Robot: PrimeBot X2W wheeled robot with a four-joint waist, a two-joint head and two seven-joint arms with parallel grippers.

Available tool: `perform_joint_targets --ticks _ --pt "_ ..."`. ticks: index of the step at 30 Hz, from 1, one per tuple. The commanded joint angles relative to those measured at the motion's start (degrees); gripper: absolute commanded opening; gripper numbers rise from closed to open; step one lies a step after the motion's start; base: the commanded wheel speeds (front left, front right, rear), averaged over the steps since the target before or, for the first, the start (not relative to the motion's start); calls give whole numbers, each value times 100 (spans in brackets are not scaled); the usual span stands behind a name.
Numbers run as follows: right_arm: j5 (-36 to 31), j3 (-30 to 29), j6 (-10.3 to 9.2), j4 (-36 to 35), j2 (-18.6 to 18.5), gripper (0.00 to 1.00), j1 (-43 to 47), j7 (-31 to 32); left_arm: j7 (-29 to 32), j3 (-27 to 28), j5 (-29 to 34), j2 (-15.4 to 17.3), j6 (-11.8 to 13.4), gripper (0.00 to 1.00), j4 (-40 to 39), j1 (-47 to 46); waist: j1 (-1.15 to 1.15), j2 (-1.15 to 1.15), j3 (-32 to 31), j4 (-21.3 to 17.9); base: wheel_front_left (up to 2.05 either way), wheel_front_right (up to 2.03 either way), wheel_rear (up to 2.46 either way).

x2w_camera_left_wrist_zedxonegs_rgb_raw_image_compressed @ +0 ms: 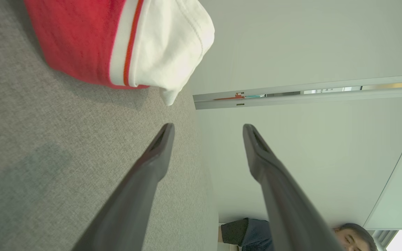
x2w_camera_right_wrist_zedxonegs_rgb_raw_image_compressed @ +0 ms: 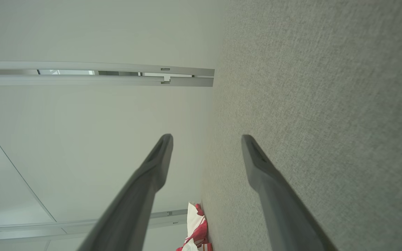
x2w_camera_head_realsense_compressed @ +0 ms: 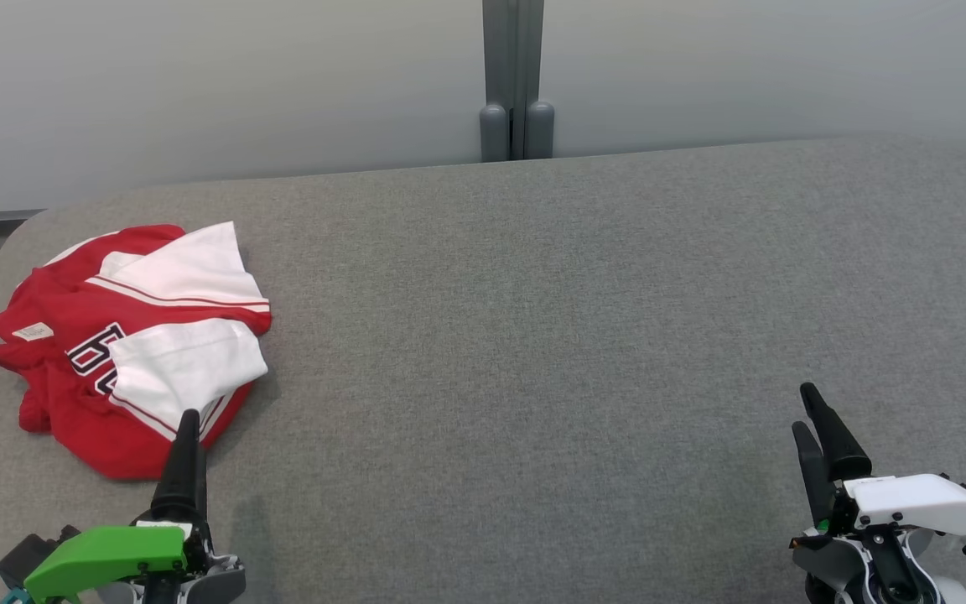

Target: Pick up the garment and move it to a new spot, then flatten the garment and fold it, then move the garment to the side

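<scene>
Garment [x2w_camera_head_realsense_compressed: 127, 344]: red-and-white jersey, crumpled, at the left end of the grey fabric surface [x2w_camera_head_realsense_compressed: 575, 319]. Head view gives dark lettering and a pale label [x2w_camera_head_realsense_compressed: 33, 332]; left wrist view gives a white sleeve fold close ahead. Left gripper [x2w_camera_head_realsense_compressed: 187, 424]: fingers spread, empty, tip overlapping the garment's near edge in head view, contact unclear. Right gripper [x2w_camera_head_realsense_compressed: 803, 408]: spread, empty, well apart from the garment. Person [x2w_camera_left_wrist_zedxonegs_rgb_raw_image_compressed: 351, 237]: at left wrist view's bottom edge.

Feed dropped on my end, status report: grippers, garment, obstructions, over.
Left gripper open, just short of garment. Right gripper open, far right. Garment crumpled on grey surface, left side, unheld. Nothing between left gripper and garment.
</scene>
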Motion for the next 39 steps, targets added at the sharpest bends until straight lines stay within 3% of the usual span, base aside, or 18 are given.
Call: perform_joint_targets --ticks 1,23,39 --pt "-223 18 2 -88 -31 100 -126 -60 -58 -31 233 35 19 100 -116 -137 0 0 0 -2 0 0 0" --pt "-3093 268 2 -215 -52 100 -99 -583 -579 -545 3045 132 280 100 -211 -136 0 0 -29 -20 0 0 0" --pt "-4562 396 3 -234 -62 100 -95 -892 -888 -818 4442 222 454 100 -234 -152 0 0 -55 -29 0 0 0"
